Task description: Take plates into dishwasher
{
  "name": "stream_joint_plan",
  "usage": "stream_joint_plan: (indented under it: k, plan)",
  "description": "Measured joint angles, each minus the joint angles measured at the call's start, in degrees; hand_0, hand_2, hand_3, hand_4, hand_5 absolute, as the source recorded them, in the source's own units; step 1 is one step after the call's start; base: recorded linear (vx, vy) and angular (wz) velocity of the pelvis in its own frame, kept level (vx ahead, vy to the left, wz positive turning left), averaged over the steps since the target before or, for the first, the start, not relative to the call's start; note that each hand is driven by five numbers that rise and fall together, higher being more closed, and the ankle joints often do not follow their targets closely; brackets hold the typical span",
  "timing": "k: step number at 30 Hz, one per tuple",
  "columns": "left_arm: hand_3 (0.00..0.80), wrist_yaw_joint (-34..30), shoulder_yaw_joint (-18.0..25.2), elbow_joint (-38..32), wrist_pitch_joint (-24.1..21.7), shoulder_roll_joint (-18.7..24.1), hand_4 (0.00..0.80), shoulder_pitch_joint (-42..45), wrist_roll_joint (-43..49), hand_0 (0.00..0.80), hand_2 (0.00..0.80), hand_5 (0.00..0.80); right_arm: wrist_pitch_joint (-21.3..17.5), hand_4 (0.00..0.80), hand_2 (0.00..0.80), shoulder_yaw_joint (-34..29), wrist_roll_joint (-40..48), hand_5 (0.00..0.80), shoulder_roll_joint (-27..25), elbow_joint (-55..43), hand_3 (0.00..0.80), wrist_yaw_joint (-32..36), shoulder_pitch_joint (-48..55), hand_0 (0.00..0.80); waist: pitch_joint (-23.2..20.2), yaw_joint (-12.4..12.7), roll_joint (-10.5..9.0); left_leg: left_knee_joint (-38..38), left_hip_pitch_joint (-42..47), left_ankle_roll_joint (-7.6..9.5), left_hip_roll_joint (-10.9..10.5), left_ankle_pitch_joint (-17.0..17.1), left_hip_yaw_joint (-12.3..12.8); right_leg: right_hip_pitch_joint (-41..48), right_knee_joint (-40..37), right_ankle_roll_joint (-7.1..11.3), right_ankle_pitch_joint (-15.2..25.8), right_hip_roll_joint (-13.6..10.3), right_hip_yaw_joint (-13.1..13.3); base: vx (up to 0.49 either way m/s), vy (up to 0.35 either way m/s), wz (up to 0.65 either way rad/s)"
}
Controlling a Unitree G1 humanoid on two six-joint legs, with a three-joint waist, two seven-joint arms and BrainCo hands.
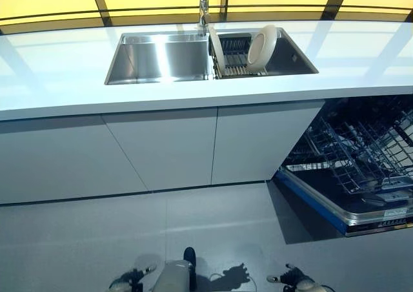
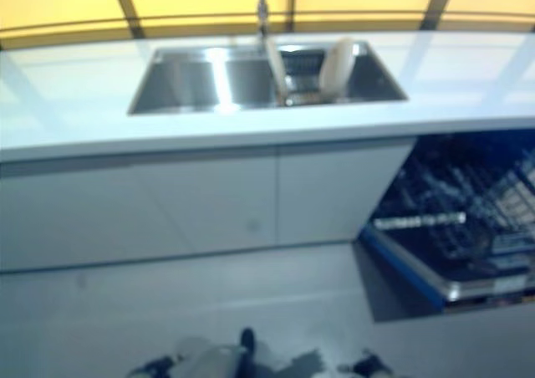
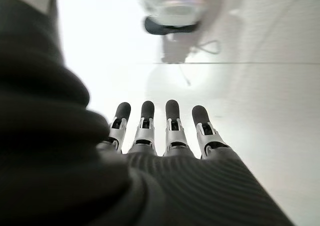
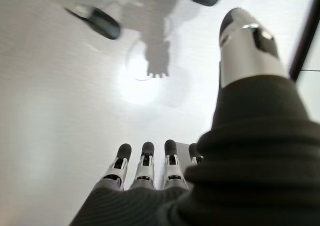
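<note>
A white plate (image 1: 261, 48) stands on edge in a dish rack (image 1: 237, 54) in the right half of the steel sink (image 1: 158, 59); it also shows in the right eye view (image 2: 336, 67). The dishwasher (image 1: 361, 169) is open at the lower right, its wire rack (image 1: 358, 143) pulled out over the lowered door. My left hand (image 3: 160, 136) hangs low near the floor with straight fingers and holds nothing. My right hand (image 4: 150, 171) also hangs low, fingers straight and empty. Both hands show at the bottom edge of the left eye view, far from the plate.
A white counter (image 1: 58, 66) runs across the view, with closed white cabinet doors (image 1: 161, 150) below it. A tap (image 1: 203, 4) stands behind the sink. Grey floor (image 1: 97, 240) lies between me and the cabinets. Yellow panels line the back.
</note>
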Motion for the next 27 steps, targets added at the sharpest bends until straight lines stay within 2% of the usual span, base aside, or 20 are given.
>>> stream_joint_plan:
  k: [1,3,4,5,6,7,8,9,10,11,12,14,15,16,19,21,22,23,25,27]
  plan:
    - [0.000,0.0,0.0,0.3,0.3,-0.2,0.000,0.1,0.2,0.000,0.000,0.000,0.2,0.000,0.000,-0.3,0.0,0.000,-0.1,0.8,0.000,0.0,0.2,0.000,-0.4,-0.1,-0.46,-0.5,0.3,0.65,-0.8,-0.3,0.1,0.2,1.0,0.76,-0.5,-0.8,-0.4,0.194,0.219,0.09]
    - [0.000,0.0,0.1,0.2,0.1,-0.7,0.000,-0.3,0.2,0.000,0.000,0.000,0.5,0.000,0.000,-1.0,0.0,0.000,-0.3,0.8,0.000,0.3,0.0,0.000,-0.7,-0.1,0.44,-2.6,2.5,1.45,-1.4,-0.5,0.0,-3.0,9.6,1.04,-0.5,-1.3,-0.7,0.295,0.349,0.10]
    - [0.000,0.0,-0.2,0.2,0.0,-0.9,0.000,-0.2,0.3,0.000,0.000,0.000,0.7,0.000,0.000,-1.2,0.0,0.000,-0.3,0.5,0.000,0.2,0.5,0.000,-0.8,-0.5,1.62,-5.7,5.4,2.11,-1.4,0.3,-1.2,-8.6,23.9,1.46,0.5,-1.7,-1.0,0.282,0.343,0.22]
    - [0.000,0.0,-0.6,0.2,-0.2,-0.8,0.000,-0.6,1.0,0.000,0.000,0.000,0.6,0.000,0.000,-1.2,0.0,0.000,-0.5,0.0,0.000,0.2,1.5,0.000,-1.2,-1.6,2.00,-8.7,8.0,2.45,-2.4,0.8,-2.2,-14.0,35.3,1.11,4.6,-1.9,0.0,0.294,0.316,0.44]
    - [0.000,0.0,-1.3,0.0,-0.3,-0.3,0.000,-0.7,2.2,0.000,0.000,0.000,0.6,0.000,0.000,-1.2,0.1,0.000,-0.6,-0.7,0.000,-0.1,1.9,0.000,-1.2,-2.6,2.83,-11.3,10.1,2.96,-2.8,1.7,-3.9,-18.9,44.7,1.54,8.0,-2.6,0.5,0.221,0.133,0.58]
    - [0.000,0.1,-1.6,0.1,-0.3,0.3,0.000,-1.1,2.6,0.000,0.000,0.000,0.3,0.000,0.000,-1.4,0.4,0.000,-0.7,-1.5,0.000,-0.7,2.4,0.000,-1.1,-3.6,3.00,-13.0,11.8,3.44,-3.2,2.1,-4.5,-23.2,50.4,1.51,7.8,-3.5,0.4,0.199,0.034,0.54]
    - [0.000,0.1,-1.7,0.1,-0.3,0.5,0.000,-1.1,2.6,0.000,0.000,0.000,0.2,0.000,0.000,-1.4,0.6,0.000,-0.9,-1.8,0.000,-0.9,2.4,0.000,-1.1,-3.6,3.17,-13.6,12.5,3.48,-3.2,2.2,-4.5,-24.3,50.6,1.48,7.4,-4.0,-0.1,0.202,-0.061,0.32]
    - [0.000,0.1,-2.0,-0.1,-0.1,1.0,0.000,-1.1,2.5,0.000,0.000,0.000,-0.2,0.000,0.000,-1.6,0.8,0.000,-2.0,-1.9,0.000,-1.1,2.3,0.000,-0.9,-4.8,4.15,-15.6,14.8,3.58,-2.9,2.2,-4.6,-28.0,44.5,1.04,5.1,-4.8,-2.2,0.203,-0.128,0.13]
    - [0.000,0.1,-2.1,0.0,0.0,1.5,0.000,-1.3,2.5,0.000,0.000,0.000,-0.4,0.000,0.000,-1.7,0.9,0.000,-2.5,-2.1,0.000,-1.1,2.1,0.000,-0.8,-5.1,4.71,-16.3,15.7,3.36,-2.5,2.1,-4.9,-29.2,37.1,0.97,5.1,-4.4,-3.1,0.362,-0.236,0.11]
    - [0.000,0.1,-2.1,0.0,0.1,1.9,0.000,-1.6,2.5,0.000,0.000,0.000,-0.7,0.000,0.000,-1.7,1.1,0.000,-2.6,-2.2,0.000,-0.9,2.1,0.000,-0.7,-5.4,5.12,-16.9,16.3,3.55,-2.4,2.2,-5.2,-30.0,30.0,1.68,5.6,-4.0,-3.3,0.479,-0.290,0.18]
    - [0.000,0.0,-2.1,0.0,0.3,2.3,0.000,-2.1,2.6,0.000,0.000,0.000,-0.9,0.000,0.000,-1.9,1.3,0.000,-2.6,-2.1,0.000,-0.7,3.0,0.000,-0.7,-5.9,4.71,-17.5,17.7,3.25,-2.6,2.1,-5.7,-30.8,20.5,2.72,7.3,-4.0,-3.9,0.540,-0.292,0.27]
    - [0.000,-0.1,-0.9,1.0,0.3,2.3,0.000,-2.1,2.6,0.000,0.000,0.000,-1.5,0.000,0.000,-2.4,1.2,0.000,-2.4,-1.9,0.000,-0.2,3.3,0.000,-0.8,-6.6,4.00,-18.7,19.7,2.91,-3.8,1.3,-7.2,-30.2,3.5,6.26,14.8,-5.0,-4.7,0.359,-0.181,0.30]
    - [0.000,-0.2,-0.2,1.6,0.4,1.9,0.000,-2.0,2.6,0.000,0.000,0.000,-1.4,0.000,0.000,-2.8,1.2,0.000,-2.5,-1.1,0.000,-0.2,3.4,0.000,-0.8,-6.7,3.62,-19.2,21.0,2.88,-4.3,0.7,-7.5,-29.5,-3.2,6.56,18.1,-5.1,-4.6,0.241,-0.168,0.27]
    - [0.000,-0.4,-0.2,1.7,0.6,1.6,0.000,-1.5,2.6,0.000,0.000,0.000,-1.4,0.000,0.000,-3.2,1.1,0.000,-2.5,-1.1,0.000,-0.2,3.9,0.000,-0.7,-7.0,3.33,-19.2,22.0,2.65,-4.6,-0.1,-8.5,-29.3,-5.2,6.21,19.8,-5.2,-4.7,0.245,-0.190,0.39]
    - [0.000,-0.8,0.1,1.6,0.4,1.2,0.000,1.3,2.6,0.000,0.000,0.000,-1.4,0.000,0.000,-3.3,0.1,0.000,-2.0,-1.2,0.000,-0.2,4.3,0.000,-1.4,-7.8,2.42,-18.7,25.8,1.04,-4.7,-2.9,-11.7,-27.1,0.5,5.48,21.1,-6.0,-4.8,0.259,-0.210,0.56]
    - [0.000,-0.7,0.4,1.7,1.0,0.5,0.000,3.5,2.6,0.000,0.000,0.000,-1.6,0.000,0.000,-3.0,-1.3,0.000,-2.3,-2.2,0.000,-0.1,3.8,0.000,-1.9,-7.8,2.97,-17.2,27.4,-0.84,-2.6,-5.9,-12.9,-25.2,1.2,3.08,24.2,-4.3,-5.6,0.217,-0.216,0.31]
    - [0.000,-0.8,0.9,1.7,1.5,0.3,0.000,4.4,2.6,0.000,0.000,0.000,-1.9,0.000,0.000,-2.9,-1.3,0.000,-2.7,-3.2,0.000,0.3,3.8,0.000,-2.3,-7.7,3.43,-16.4,28.0,-2.20,-1.3,-6.6,-12.8,-24.1,1.2,1.68,25.2,-3.2,-6.4,0.152,-0.203,0.40]
    - [0.000,-0.9,1.3,1.7,1.7,0.3,0.000,4.8,3.3,0.000,0.000,0.000,-2.5,0.000,0.000,-2.5,-2.0,0.000,-3.5,-4.3,0.000,1.3,3.5,0.000,-2.6,-7.4,3.88,-15.9,28.3,-3.26,0.2,-7.5,-12.7,-23.2,1.0,-1.26,25.6,-1.9,-7.2,0.110,-0.175,0.33]
    - [0.000,-1.2,1.3,1.4,1.7,0.4,0.000,4.6,6.0,0.000,0.000,0.000,-3.7,0.000,0.000,-1.7,-3.5,0.000,-5.6,-7.0,0.000,4.5,2.1,0.000,-2.9,-5.8,4.37,-15.5,28.1,-4.10,2.3,-8.0,-11.4,-22.9,0.5,-2.92,25.2,0.3,-7.9,0.075,-0.166,0.08]
    - [0.000,-1.3,1.4,1.1,1.8,0.4,0.000,4.5,7.1,0.000,0.000,0.000,-4.0,0.000,0.000,0.0,-4.8,0.000,-8.1,-10.3,0.000,8.5,0.3,0.000,-2.9,-4.9,4.30,-15.4,27.9,-4.26,3.3,-8.1,-11.2,-22.9,0.0,-4.08,25.6,1.3,-8.2,0.038,-0.153,-0.02]
